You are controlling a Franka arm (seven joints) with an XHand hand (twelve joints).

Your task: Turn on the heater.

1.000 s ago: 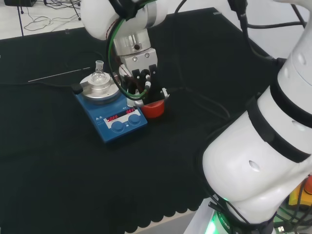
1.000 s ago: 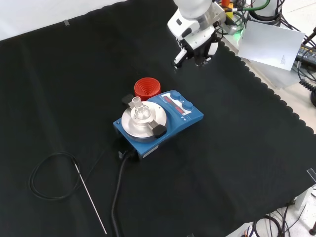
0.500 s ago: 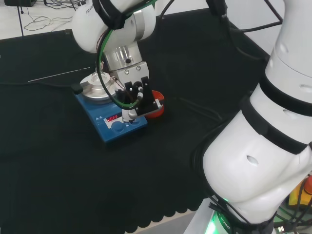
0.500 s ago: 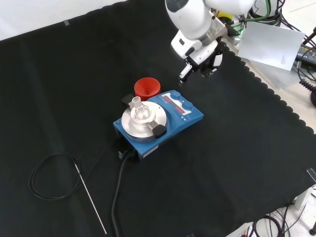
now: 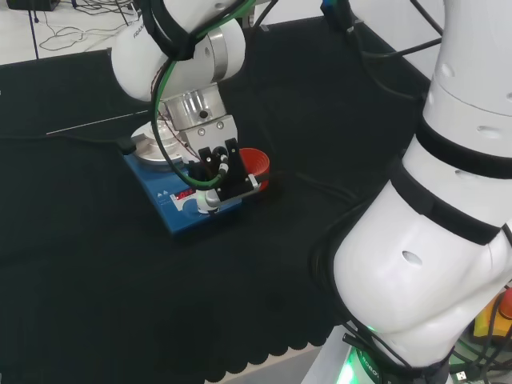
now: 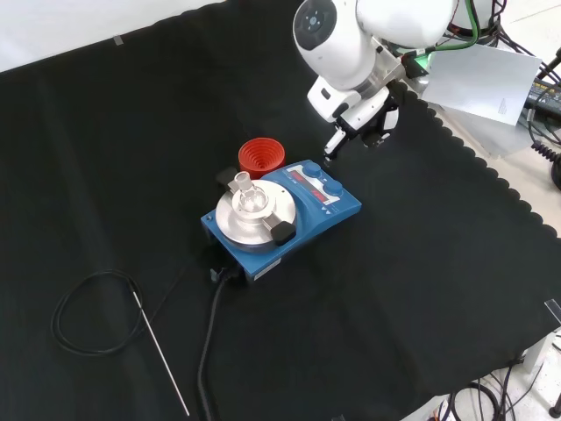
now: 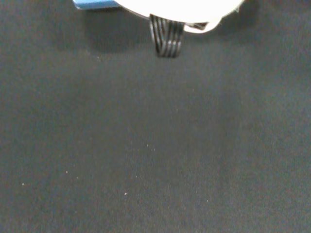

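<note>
Head view has the hand [image 5: 218, 172] hanging with fingers curled, holding nothing, over the front panel of the blue heater [image 5: 178, 210] on the black cloth [image 5: 96, 296], a red ribbed ring [image 5: 254, 164] just beside it

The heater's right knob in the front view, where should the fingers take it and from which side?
Pinch the round rim of the knob from above. It is a low blue disc standing up from the sloped front panel of the heater, free all round. The hand hangs above and beyond that end, so a short descent should reach it; the red funnel stands clear.
</note>
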